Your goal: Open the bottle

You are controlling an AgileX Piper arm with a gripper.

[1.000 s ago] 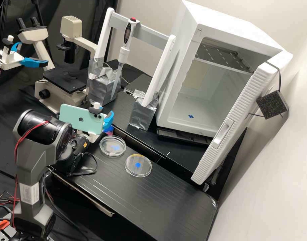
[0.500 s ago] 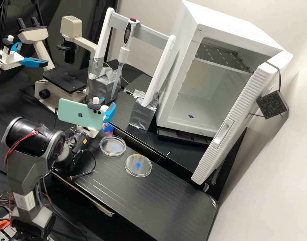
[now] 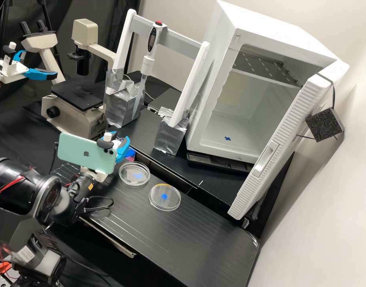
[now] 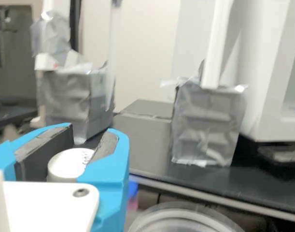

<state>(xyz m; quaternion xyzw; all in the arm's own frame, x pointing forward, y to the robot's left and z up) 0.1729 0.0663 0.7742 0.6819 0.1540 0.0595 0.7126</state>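
Observation:
The gripper (image 3: 117, 142) is above the back left of the near bench, left of the two dishes, partly behind a phone on its wrist. In the wrist view the gripper (image 4: 90, 131) is shut on a round white cap (image 4: 66, 165) with faint writing on top, its dark pads on both sides of it. What is below this cap is hidden by the gripper. Just beyond the fingers stands a small blue and pink item (image 3: 131, 154), low beside the near finger in the wrist view; whether it is a bottle I cannot tell.
Two clear round dishes (image 3: 134, 173) (image 3: 164, 197) lie on the near bench (image 3: 198, 235). Behind are a pipette (image 3: 151, 44) on a white stand with foil-wrapped feet (image 3: 171, 137), a microscope (image 3: 79, 95) and a white cabinet (image 3: 230, 147) with its door swung out.
My gripper first rose, then moved left and lower in the high view, toward the arm's base. The arm folded back with it. The blue and pink item and the dishes stayed put.

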